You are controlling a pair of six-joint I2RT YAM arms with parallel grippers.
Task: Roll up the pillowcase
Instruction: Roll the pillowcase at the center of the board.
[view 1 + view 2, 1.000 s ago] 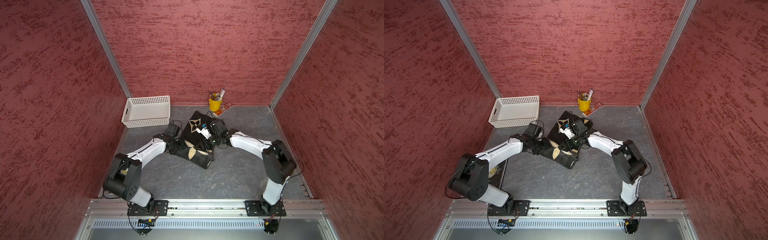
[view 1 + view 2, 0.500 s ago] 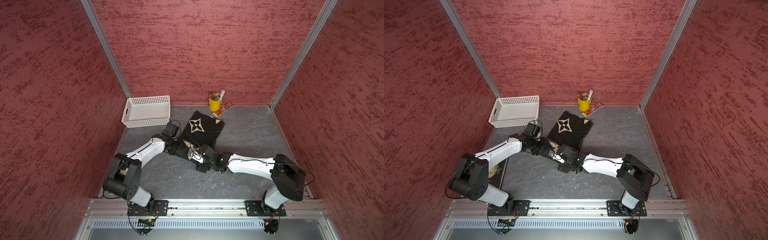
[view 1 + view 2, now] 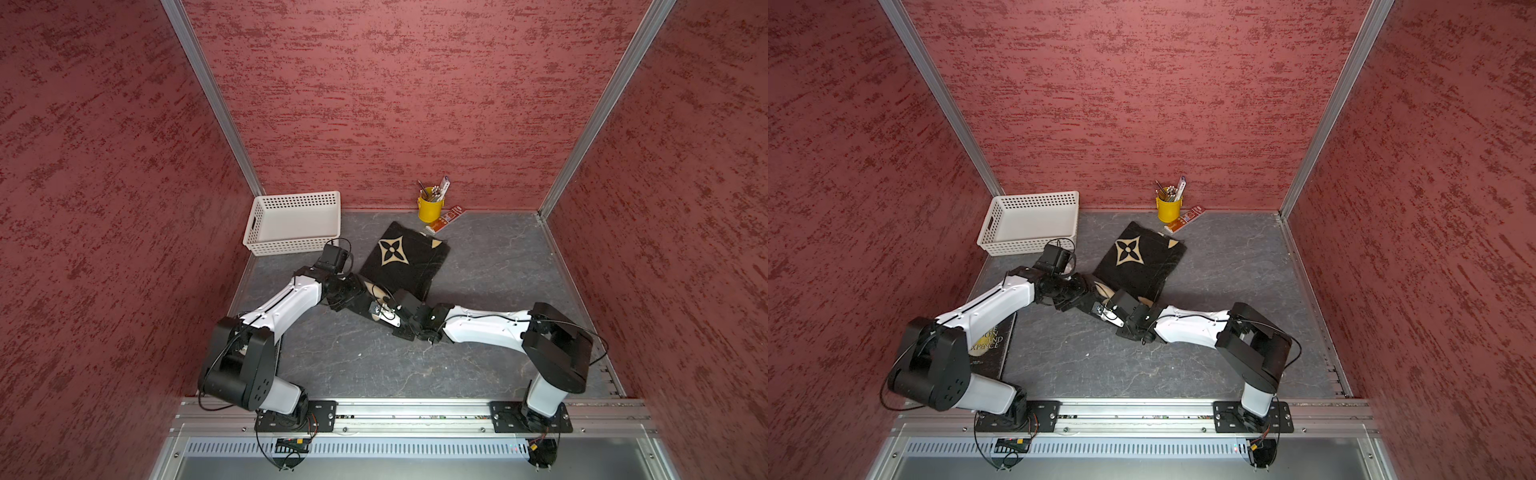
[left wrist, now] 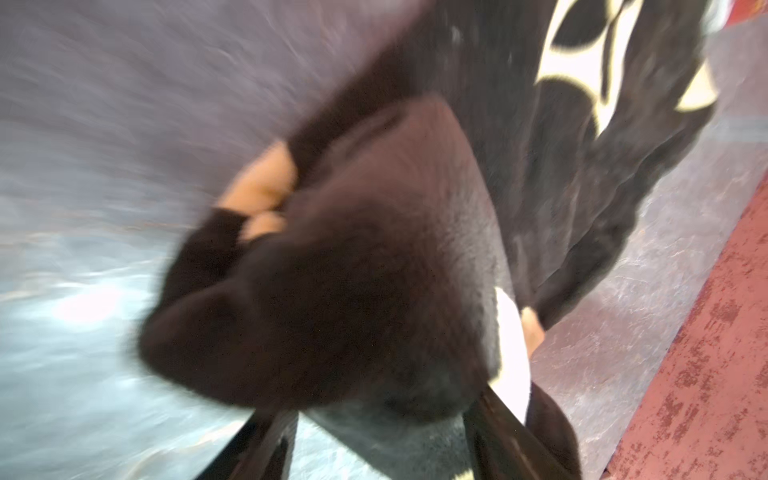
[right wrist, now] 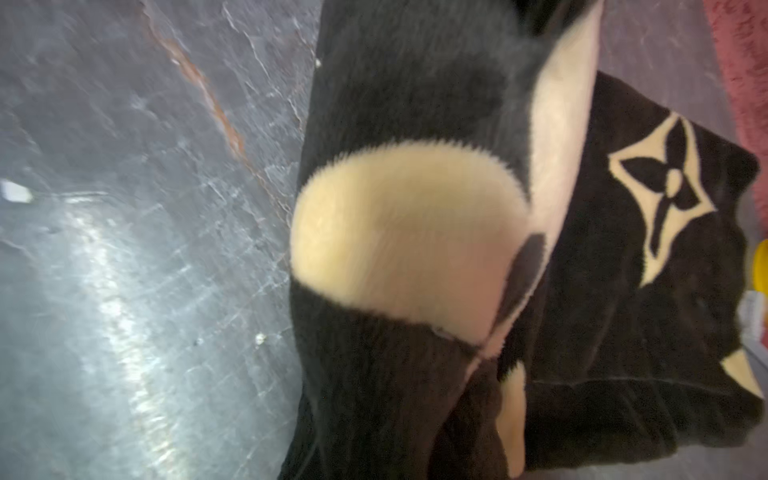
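The black plush pillowcase with cream motifs lies mid-table in both top views. Its far part is flat and shows a four-petal flower; its near end is rolled into a thick bundle. My left gripper sits at the roll's left end. In the left wrist view its dark fingers stand apart with the roll's end between them, and table shows beside one finger. My right gripper is on the roll's near side. In the right wrist view bunched cloth hides its fingers.
A white basket stands at the back left. A yellow cup of pencils and an orange packet are by the back wall. A dark book lies under the left arm. Red walls enclose three sides.
My right arm moved a little down to the near side of the roll and closed there. The left jaws widened; the left arm stayed in place.
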